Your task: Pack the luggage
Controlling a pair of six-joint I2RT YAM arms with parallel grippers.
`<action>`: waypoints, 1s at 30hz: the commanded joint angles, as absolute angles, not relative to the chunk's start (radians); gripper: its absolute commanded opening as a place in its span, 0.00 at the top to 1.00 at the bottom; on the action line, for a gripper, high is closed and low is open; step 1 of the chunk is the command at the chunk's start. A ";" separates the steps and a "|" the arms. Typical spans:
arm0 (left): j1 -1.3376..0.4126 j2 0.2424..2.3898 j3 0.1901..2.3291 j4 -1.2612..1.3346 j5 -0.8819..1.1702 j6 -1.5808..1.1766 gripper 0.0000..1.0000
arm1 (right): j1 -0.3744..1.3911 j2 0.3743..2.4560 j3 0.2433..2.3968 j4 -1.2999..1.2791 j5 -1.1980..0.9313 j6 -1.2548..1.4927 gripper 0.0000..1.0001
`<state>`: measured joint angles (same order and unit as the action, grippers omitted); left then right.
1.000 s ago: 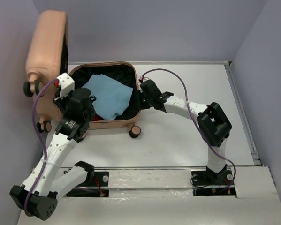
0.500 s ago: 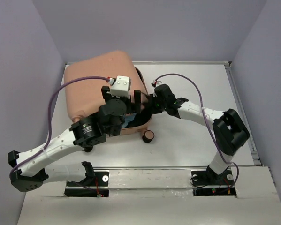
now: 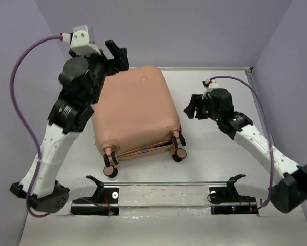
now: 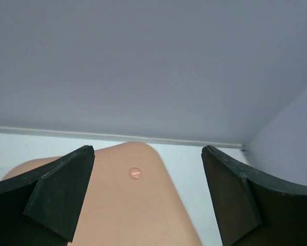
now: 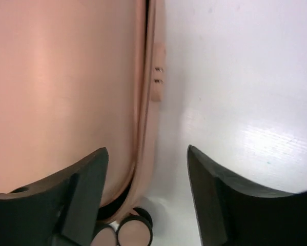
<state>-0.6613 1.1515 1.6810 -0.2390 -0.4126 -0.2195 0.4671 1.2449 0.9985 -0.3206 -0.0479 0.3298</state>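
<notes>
Luggage [image 3: 138, 110] is being seen lying flat and closed on the table [image 3: 220, 87], left of the middle. Its wheels [image 3: 178, 152] are pointing toward the near edge and its button mark [image 4: 135, 173] is facing up near the back edge. Packing is being judged as nearly done, with the closing step in hand, since a thin dark seam [image 5: 145, 77] is showing between the two halves along the right side. The left claw [image 3: 117, 57] is being held released and empty, raised above the back-left corner of the luggage. The right claw [image 3: 193, 106] is likewise being held spread, grasping nothing, just beside the right flank and apart from it. A downward press on the upper half is probably being called for next, so that the halves are seated fully. Little room is being offered on the left, where the wall [image 3: 9, 31] is standing close. The right half of the table and the strip along the near edge are being kept open for moving.
</notes>
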 commanded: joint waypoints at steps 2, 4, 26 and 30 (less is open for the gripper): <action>-0.274 1.507 1.850 -0.350 -0.058 -0.268 0.01 | 0.468 1.065 1.083 -0.390 -0.149 0.256 0.79; -0.197 1.628 2.010 -0.388 0.012 -0.279 0.01 | 0.520 1.031 1.092 -0.419 -0.218 0.265 0.93; 0.058 2.517 2.412 -0.399 0.586 -0.229 0.28 | 1.080 1.469 0.972 -0.284 0.247 0.400 0.93; 0.041 2.374 2.139 -0.295 0.534 -0.230 0.36 | 1.006 1.505 0.983 -0.184 0.294 0.399 0.93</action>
